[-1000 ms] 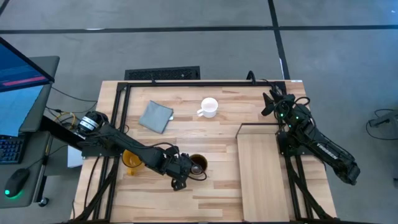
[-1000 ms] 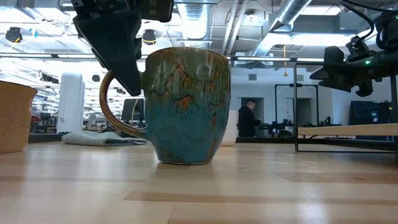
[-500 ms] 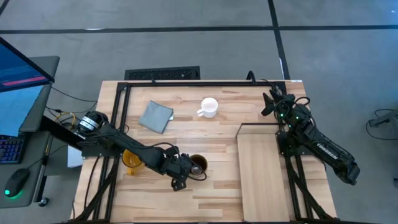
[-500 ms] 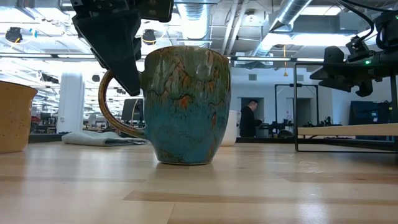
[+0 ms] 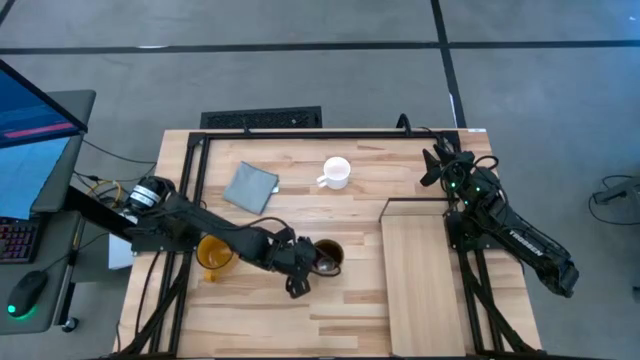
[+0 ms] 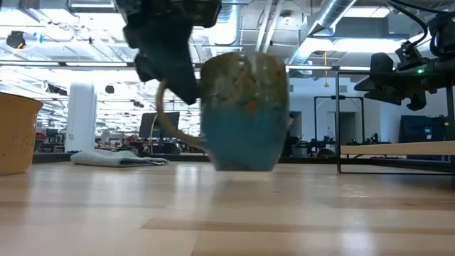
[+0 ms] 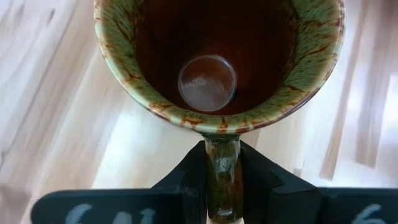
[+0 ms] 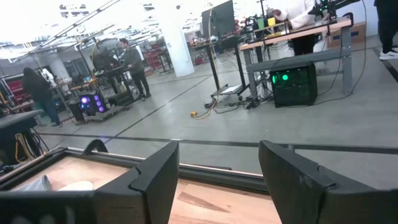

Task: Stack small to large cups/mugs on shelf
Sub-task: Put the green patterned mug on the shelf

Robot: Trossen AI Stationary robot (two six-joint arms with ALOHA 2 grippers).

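Planked desk (image 5: 350, 310): we note left gripper (image 7: 222, 186) clamps the handle of the dark brown mug (image 5: 327, 257), green-mottled rim, glossy brown inside; right gripper (image 8: 217, 180) spread apart.

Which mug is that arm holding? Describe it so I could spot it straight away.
Start at the planked wooden table and follow the dark arm on the left to its pincer, near the front middle. It is shut on the handle of the dark brown mug. Unlike the plain yellow-orange mug beside it and the white mug farther back, it has mottled green-and-rust glaze over a blue-green base.
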